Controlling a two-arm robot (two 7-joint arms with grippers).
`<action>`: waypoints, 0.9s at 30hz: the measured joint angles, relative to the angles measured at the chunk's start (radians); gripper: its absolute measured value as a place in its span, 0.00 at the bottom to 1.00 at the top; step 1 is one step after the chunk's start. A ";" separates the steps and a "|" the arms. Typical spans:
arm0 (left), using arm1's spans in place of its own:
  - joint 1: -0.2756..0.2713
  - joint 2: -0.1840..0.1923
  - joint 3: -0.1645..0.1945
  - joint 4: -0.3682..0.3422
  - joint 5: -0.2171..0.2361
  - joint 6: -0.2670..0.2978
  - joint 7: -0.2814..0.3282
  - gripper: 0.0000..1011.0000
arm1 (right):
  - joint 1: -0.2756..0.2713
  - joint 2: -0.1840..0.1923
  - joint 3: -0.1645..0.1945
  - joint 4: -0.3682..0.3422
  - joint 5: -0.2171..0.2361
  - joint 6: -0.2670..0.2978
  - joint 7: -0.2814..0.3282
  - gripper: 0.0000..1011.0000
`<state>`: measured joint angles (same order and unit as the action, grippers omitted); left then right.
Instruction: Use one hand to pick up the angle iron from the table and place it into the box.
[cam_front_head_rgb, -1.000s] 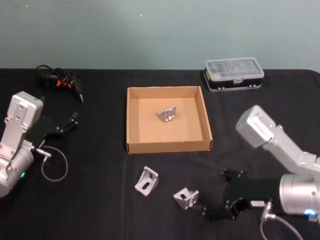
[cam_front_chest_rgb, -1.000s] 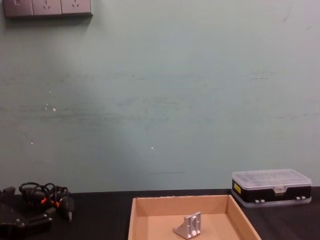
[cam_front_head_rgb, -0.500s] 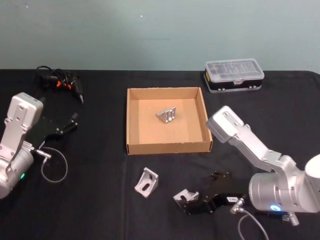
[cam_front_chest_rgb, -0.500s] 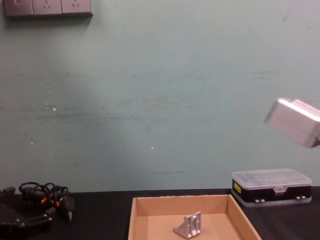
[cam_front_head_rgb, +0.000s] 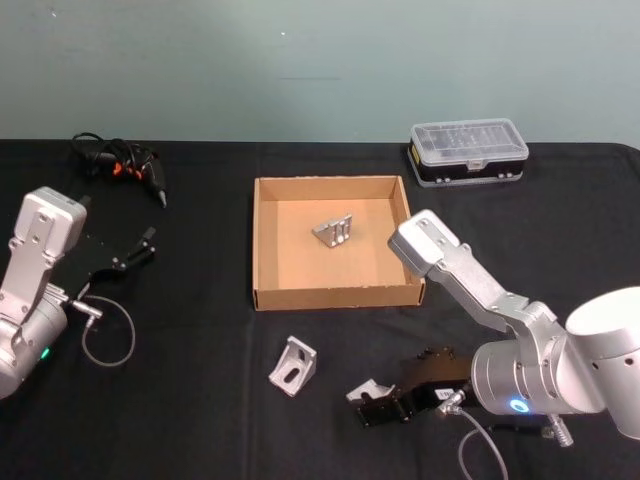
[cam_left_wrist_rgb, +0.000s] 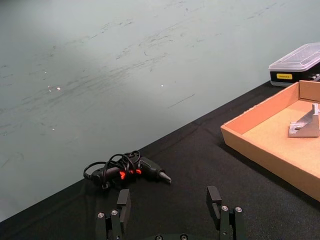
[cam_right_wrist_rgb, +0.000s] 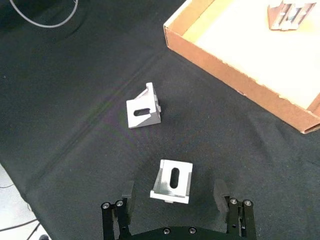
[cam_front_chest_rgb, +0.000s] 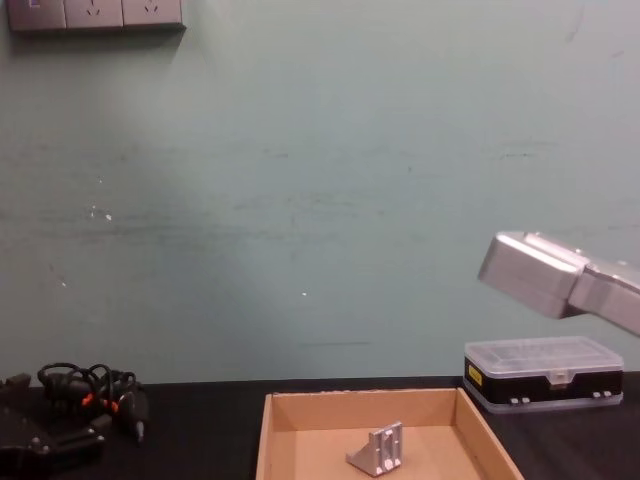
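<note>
Spread wide and empty, the black right gripper (cam_right_wrist_rgb: 174, 199) straddles the small silver slotted angle iron (cam_right_wrist_rgb: 172, 181), so closing, then carrying it to the shallow tan cardboard box (cam_front_head_rgb: 335, 296) ahead seems next, while the left gripper (cam_left_wrist_rgb: 167, 210) idles far aside, fingers apart.

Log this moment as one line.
right pincer open, straddling nearest angle iron | second angle iron on table | third angle iron in box | left pincer open, parked

Silver on black
My black right gripper (cam_right_wrist_rgb: 174, 194) is blending into the black table (cam_right_wrist_rgb: 75, 100); angle iron (cam_right_wrist_rgb: 172, 181) shining silver, box (cam_front_head_rgb: 340, 295) tan.
</note>
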<state>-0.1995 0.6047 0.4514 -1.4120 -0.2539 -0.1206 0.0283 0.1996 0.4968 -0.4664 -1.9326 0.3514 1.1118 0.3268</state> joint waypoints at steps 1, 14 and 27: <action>0.000 0.000 0.000 0.000 0.000 0.000 0.000 0.99 | 0.003 -0.006 -0.002 0.008 -0.003 0.006 0.000 0.99; 0.000 0.000 0.000 0.000 0.000 0.000 0.000 0.99 | 0.026 -0.041 -0.018 0.054 -0.027 0.022 0.028 0.99; 0.000 0.000 0.000 0.000 0.000 0.000 0.000 0.99 | 0.031 -0.057 -0.028 0.069 -0.066 0.031 0.025 0.99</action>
<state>-0.1995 0.6047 0.4514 -1.4120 -0.2539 -0.1206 0.0283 0.2305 0.4398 -0.4945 -1.8640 0.2854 1.1423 0.3517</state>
